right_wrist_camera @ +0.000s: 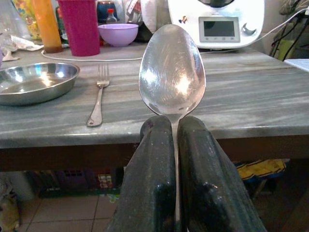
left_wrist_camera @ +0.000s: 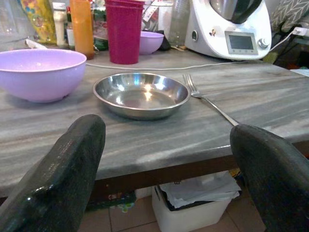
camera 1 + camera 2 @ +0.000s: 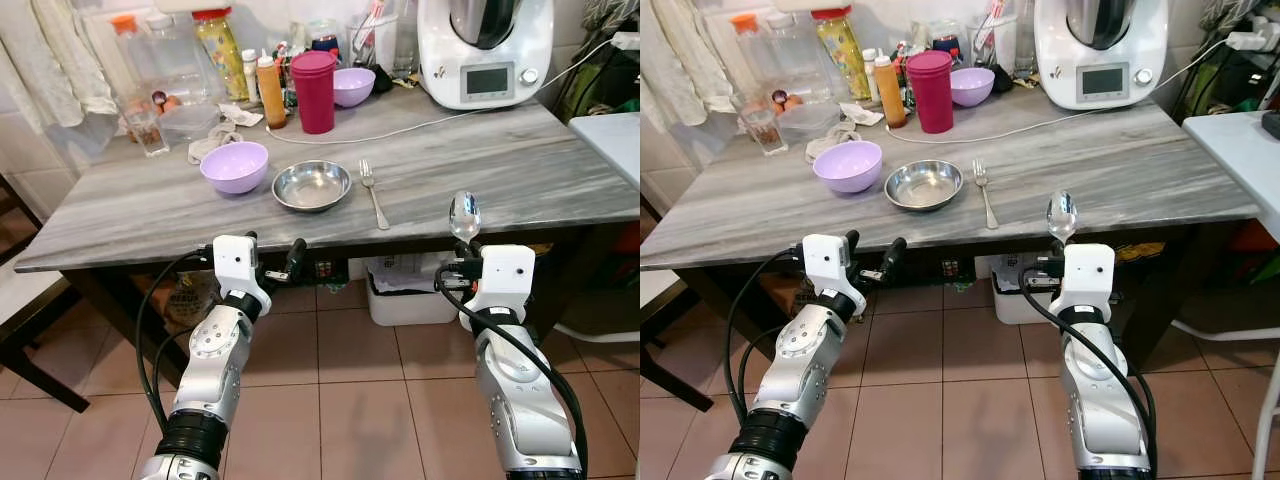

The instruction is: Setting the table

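Note:
A steel bowl [image 3: 312, 186] sits near the front of the grey marble table [image 3: 520, 160], with a fork [image 3: 373, 193] lying just to its right and a lilac bowl [image 3: 235, 166] to its left. My right gripper [image 3: 466, 250] is shut on the handle of a steel spoon [image 3: 464, 215], whose bowl points up at the table's front edge, right of the fork. My left gripper [image 3: 272, 258] is open with nothing between its fingers, held a little above the level of the table's front edge in front of the lilac bowl and steel bowl.
At the back stand a red tumbler [image 3: 314, 90], a second lilac bowl [image 3: 353, 86], an orange bottle [image 3: 270, 92], jars and a white kitchen machine [image 3: 485, 50] with its cable across the table. A white bin [image 3: 405, 290] sits under the table. A white surface [image 3: 610, 135] is at the right.

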